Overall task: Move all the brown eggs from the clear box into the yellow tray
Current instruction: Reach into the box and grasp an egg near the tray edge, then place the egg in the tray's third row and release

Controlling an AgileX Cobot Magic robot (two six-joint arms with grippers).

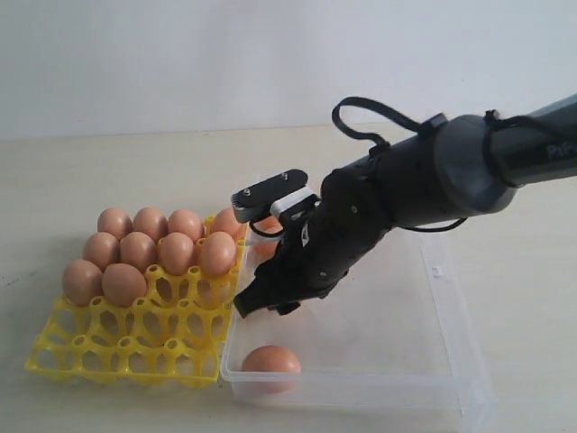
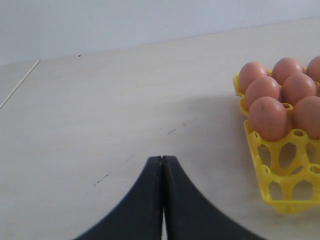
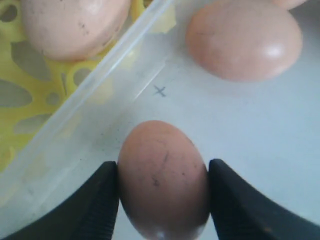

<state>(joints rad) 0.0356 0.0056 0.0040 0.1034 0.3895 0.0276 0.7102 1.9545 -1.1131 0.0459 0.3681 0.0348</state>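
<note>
Down inside the clear box (image 1: 451, 316), close to its tray-side wall, the right end effector (image 3: 163, 164) has both black fingers (image 3: 95, 200) pressed on either flank of one brown egg (image 3: 162, 185). It's clamped on it, and the egg is already lifting off the box floor. So: pick step, grip on, lift under way.

Nxt move prob calls for a straight rise to clear the rim lip, then a short carry to an open cup in the yellow tray (image 1: 117, 352), w/ gentle squeeze only. Shell's smooth, matte, oval, so apt to slip or crack.

Approx ten eggs (image 1: 149, 248) fill the tray's far cups; near rows are bare. More wait in the box, incl. a lone egg (image 1: 270, 363) by the near wall.

Box is thin see-thru plastic w/ rounded corners. Tray's bright yellow, a grid of holes & pegs.

Left end effector (image 2: 162, 162) has fingers together, holding nothing, over the pale surface (image 2: 100, 100) beside the tray.
</note>
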